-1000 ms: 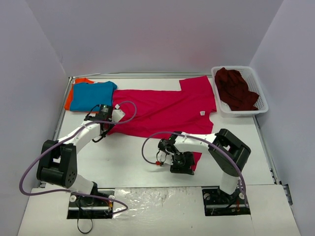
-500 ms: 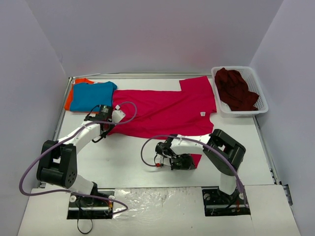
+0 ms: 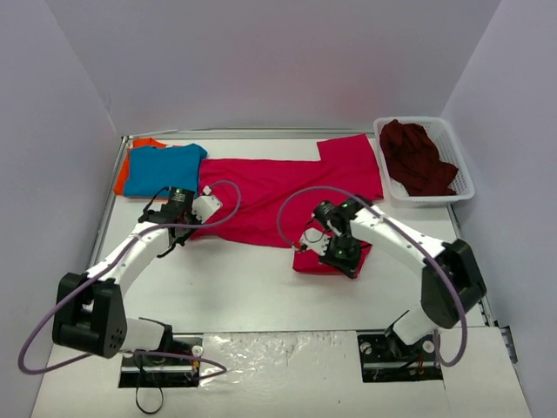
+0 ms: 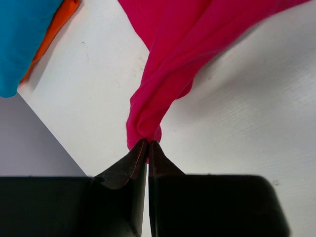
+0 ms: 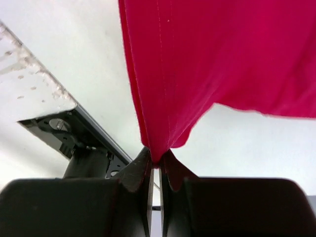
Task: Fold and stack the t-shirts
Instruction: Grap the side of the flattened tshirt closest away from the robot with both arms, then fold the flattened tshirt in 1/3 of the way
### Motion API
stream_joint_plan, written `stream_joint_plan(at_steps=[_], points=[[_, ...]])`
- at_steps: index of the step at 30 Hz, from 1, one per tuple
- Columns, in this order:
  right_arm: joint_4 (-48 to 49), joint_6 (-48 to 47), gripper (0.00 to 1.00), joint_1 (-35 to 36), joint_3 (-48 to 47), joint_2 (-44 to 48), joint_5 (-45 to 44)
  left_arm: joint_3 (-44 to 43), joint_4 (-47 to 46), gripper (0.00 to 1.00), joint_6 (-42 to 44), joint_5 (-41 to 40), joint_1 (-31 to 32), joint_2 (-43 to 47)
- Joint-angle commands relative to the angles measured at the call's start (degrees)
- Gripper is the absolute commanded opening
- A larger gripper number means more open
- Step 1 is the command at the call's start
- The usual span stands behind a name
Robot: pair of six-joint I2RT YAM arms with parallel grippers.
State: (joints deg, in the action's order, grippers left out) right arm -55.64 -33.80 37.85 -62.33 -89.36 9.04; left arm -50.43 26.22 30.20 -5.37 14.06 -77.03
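While the soft crimson-pink t-shirt (image 3: 278,192) lay spread across the white table (image 3: 235,279), its near edge gathered into tapered folds. The left gripper (image 4: 148,144) pinched one bunched corner tight, and the right gripper (image 5: 157,157) clamped a stitched hem.

Mid-table: pink shirt (image 3: 278,193) lay spread, near corners bunched; 10 o'clock: blue shirt (image 3: 162,168) on orange shirt (image 3: 122,181); 2 o'clock: maroon shirt (image 3: 418,157) crumpled.

Top cam wide, wrists close, share tee (image 3: 270,187)
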Motion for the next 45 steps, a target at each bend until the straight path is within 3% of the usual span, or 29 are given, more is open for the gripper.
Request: stream_joint_plan(at_steps=[1,7,12,21,28,35,45], points=[[-12.3,-4.8,0.0,-3.0,-0.8,7.2,4.5,1.9,3.7,0.03,2.9,3.2,1.7,6.2],[-12.3,-2.9,0.0,-4.1,2.6,12.5,2.7,5.7,6.4,0.02,5.9,1.6,4.7,13.3],[-12.3,-2.3,0.0,-5.9,0.1,16.3,3.0,8.4,8.7,0.02,7.8,1.1,5.3,19.8],[-12.3,-2.0,0.0,-11.6,-4.0,24.2,4.6,11.6,14.5,0.03,10.3,7.4,5.5,35.2],[-11.9,-3.0,0.0,-13.0,-7.5,23.8,2.2,13.9,12.5,0.02,10.5,7.2,5.5,32.0],[-5.4,-2.8,0.0,-14.8,-10.4,20.6,-2.5,13.9,6.5,0.02,8.7,4.8,5.5,24.5],[1.1,-7.0,0.0,-23.7,-17.8,3.2,-1.0,8.0,0.8,0.02,10.1,1.5,5.4,11.7]])
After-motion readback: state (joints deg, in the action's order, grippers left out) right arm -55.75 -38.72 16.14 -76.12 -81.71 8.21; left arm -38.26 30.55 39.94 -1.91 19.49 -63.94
